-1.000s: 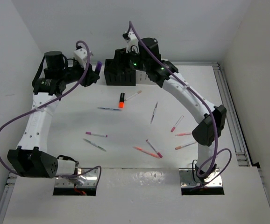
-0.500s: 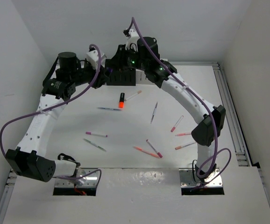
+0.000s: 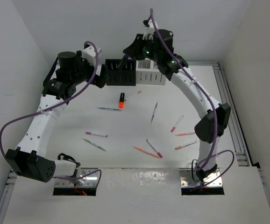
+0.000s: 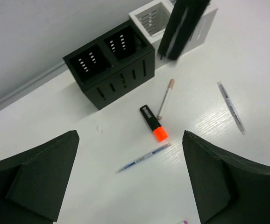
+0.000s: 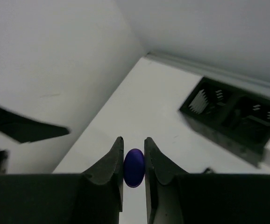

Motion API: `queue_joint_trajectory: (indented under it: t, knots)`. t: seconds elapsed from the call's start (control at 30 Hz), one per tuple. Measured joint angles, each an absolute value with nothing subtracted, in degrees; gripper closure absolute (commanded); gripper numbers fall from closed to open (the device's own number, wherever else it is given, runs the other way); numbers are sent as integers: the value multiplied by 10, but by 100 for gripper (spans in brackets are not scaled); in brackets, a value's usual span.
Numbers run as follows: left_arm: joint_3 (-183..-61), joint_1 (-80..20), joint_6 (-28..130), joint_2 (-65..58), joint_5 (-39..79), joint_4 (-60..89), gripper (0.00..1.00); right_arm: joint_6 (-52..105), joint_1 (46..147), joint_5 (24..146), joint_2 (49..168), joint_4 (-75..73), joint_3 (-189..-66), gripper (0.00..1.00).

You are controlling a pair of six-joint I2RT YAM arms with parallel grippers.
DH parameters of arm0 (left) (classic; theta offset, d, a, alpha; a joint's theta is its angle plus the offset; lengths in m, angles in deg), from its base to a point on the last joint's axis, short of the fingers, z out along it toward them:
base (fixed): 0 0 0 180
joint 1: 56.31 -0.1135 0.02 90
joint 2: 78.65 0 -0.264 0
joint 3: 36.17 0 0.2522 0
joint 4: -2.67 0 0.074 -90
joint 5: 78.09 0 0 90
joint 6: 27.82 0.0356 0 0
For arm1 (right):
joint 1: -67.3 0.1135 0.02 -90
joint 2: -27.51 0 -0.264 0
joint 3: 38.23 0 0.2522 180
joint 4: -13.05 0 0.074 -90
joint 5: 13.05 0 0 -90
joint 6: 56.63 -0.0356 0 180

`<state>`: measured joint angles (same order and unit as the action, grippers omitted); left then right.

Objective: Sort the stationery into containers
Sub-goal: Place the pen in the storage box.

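Observation:
My right gripper (image 5: 134,161) is shut on a purple marker (image 5: 134,169), seen end-on between the fingers. In the top view the right gripper (image 3: 128,50) hangs above the black container (image 3: 121,73), which stands next to the white container (image 3: 150,76) at the back. My left gripper (image 3: 103,77) stands open just left of the black container, nothing between its fingers (image 4: 37,179). On the table lie an orange-black highlighter (image 3: 121,100), a blue pen (image 3: 109,108) and several thin pens, among them pink ones (image 3: 177,123) (image 3: 96,134).
The left wrist view shows the black container (image 4: 111,70), the white container (image 4: 152,16), the highlighter (image 4: 153,123) and the blue pen (image 4: 144,157) below the open fingers. Walls close the table at the back and the left. A rail (image 3: 230,116) runs along the right edge.
The left gripper carried the purple marker right to the right gripper, which shut on it. The left gripper then opened; the right gripper rose with the marker.

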<state>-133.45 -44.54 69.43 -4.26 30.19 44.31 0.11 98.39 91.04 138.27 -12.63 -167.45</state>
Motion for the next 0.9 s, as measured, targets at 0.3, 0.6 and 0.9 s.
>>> queue_joint_trajectory:
  t: [0.3, 0.6, 0.9]
  knots:
    - [-1295, -452, 699, -43, 268, 440, 0, 124, 875, 807, 1442, -19, -1674, 100]
    - [-1285, -452, 717, -14, 265, 438, 0, 200, 860, 769, 1606, 35, -1716, 100]
    - [-1259, -444, 717, 57, 246, 426, 0, 231, 869, 751, 1634, 35, -1710, 40]
